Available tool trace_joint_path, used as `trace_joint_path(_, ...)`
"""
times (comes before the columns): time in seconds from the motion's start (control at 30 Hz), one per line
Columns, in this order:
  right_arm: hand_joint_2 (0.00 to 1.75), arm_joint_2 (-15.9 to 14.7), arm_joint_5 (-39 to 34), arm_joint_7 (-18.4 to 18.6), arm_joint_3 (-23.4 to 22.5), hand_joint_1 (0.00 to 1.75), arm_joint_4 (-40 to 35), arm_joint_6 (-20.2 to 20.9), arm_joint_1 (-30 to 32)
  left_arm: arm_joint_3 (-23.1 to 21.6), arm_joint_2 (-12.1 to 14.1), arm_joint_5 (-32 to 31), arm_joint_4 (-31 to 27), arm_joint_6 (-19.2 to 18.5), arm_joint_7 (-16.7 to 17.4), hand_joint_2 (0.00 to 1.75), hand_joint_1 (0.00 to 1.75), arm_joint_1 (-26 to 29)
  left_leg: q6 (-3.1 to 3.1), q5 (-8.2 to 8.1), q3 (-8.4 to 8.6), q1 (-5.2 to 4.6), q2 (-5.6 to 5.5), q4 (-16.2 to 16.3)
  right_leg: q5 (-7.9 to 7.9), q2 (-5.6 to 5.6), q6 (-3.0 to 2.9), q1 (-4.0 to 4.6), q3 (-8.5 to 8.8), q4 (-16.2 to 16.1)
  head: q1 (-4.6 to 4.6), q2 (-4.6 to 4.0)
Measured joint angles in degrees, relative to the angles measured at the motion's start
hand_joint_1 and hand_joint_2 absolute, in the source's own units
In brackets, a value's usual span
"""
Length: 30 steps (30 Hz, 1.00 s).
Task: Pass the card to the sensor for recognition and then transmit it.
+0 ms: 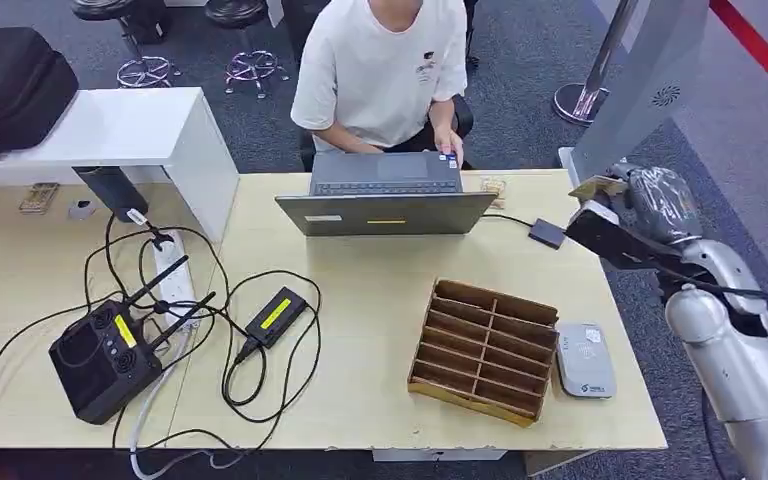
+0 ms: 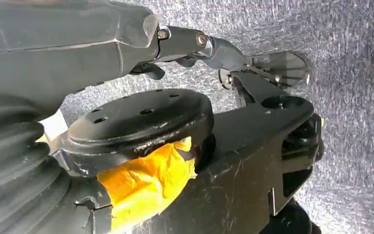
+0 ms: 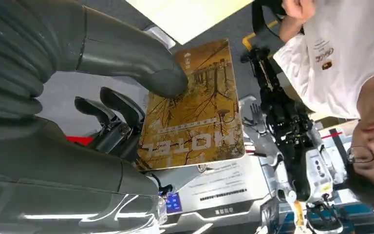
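Head view: right hand (image 1: 615, 215) holds the card (image 1: 596, 187) at the desk's far right edge, well apart from the sensor (image 1: 585, 360) near the right corner, beside the organizer (image 1: 485, 350). Risk: the swing down could clip the organizer.

Left wrist view: left hand (image 2: 214, 48) hangs over carpet; it is holding nothing, though its fingers are too unclear to tell their exact pose.

Right wrist view: thumb (image 3: 163, 80) presses the card's (image 3: 195, 109) face near one end, fingers behind. Shallow pinch; the card could slip.
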Motion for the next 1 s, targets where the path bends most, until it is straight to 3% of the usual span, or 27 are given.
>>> trace_joint_path(0.33,1.75,-0.2,1.7,-2.4,-4.7,1.75,-4.1,-0.4,9.0,0.2,0.0,-0.1,0.0,0.5,0.1,1.75,0.00,0.0,0.00,0.00,-0.01,0.01,0.00,0.0,0.00,0.00,0.00,0.02,0.00,0.0,0.02,0.00)
trace_joint_path(1.0,1.75,1.3,7.8,-4.4,-6.1,1.75,-10.8,-1.8,23.5,0.5,0.0,-1.0,0.0,1.2,0.4,1.75,0.00,-0.1,0.01,-0.01,-0.04,0.01,-0.01,0.0,-0.02,-0.01,0.01,0.02,-0.01,0.0,0.02,0.00)
